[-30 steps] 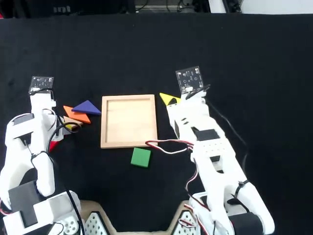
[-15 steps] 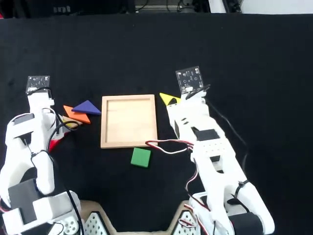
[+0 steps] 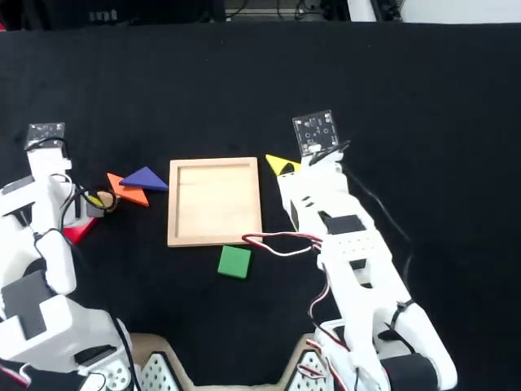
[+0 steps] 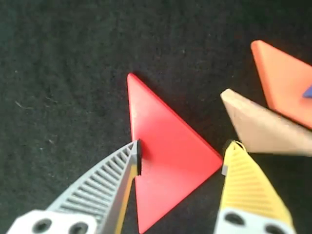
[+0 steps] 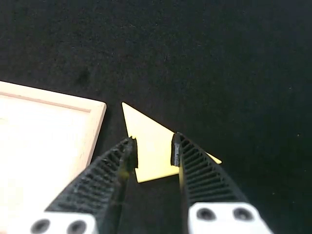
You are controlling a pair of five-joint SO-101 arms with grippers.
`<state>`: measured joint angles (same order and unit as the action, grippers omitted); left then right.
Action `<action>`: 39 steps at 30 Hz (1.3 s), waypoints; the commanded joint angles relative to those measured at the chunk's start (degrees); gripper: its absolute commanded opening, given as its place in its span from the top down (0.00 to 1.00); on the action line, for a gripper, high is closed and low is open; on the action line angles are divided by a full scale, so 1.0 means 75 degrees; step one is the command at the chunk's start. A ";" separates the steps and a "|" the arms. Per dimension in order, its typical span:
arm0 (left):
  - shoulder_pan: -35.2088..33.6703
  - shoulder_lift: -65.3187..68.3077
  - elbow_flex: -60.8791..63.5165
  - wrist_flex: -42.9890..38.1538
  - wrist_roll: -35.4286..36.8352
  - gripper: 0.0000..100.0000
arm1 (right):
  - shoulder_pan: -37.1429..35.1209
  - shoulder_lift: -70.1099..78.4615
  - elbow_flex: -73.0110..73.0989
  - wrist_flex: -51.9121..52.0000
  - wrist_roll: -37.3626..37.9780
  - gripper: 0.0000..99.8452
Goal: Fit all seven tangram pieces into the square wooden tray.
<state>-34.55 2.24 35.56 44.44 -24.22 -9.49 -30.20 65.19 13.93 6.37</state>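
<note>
The square wooden tray is lying in the middle of the black table with nothing in it, so I am judging that I am at the first pick and all the placing lies ahead.

Just beside the tray's far right corner the yellow triangle is lying flat. I am holding my right gripper over it with the jaws a little apart. The pads are sitting above the piece's middle, not clamped on it as far as I can tell.

On the tray's other side I am holding my left gripper spread wide across the red triangle. One fingertip is at its long edge and the other is just off its corner. A tan piece is lying close by that second finger, and next to it is the orange piece with the blue triangle partly on top. The green square is lying near the tray's front edge.

Next I am expecting to close on one triangle, and the left jaws must avoid catching the tan piece. Then comes a lift over the tray's rim and a turn so the piece's right angle meets a tray corner.
</note>
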 commanded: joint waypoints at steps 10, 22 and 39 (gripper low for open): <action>-0.0111 -0.0387 -0.0158 0.0504 -0.0047 0.65 | -0.0082 0.0018 -0.0029 -0.0152 0.0105 0.87; -0.0158 -0.0387 -0.0158 0.0105 -0.0551 0.65 | -0.0082 0.0018 -0.0029 -0.0152 0.0105 0.87; -0.0568 -0.0387 -0.0088 0.0012 -0.1020 0.56 | -0.0094 0.0018 -0.0018 -0.0152 0.0105 0.87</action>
<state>-38.33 1.19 35.74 45.32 -33.71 -9.49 -30.20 65.27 13.93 6.37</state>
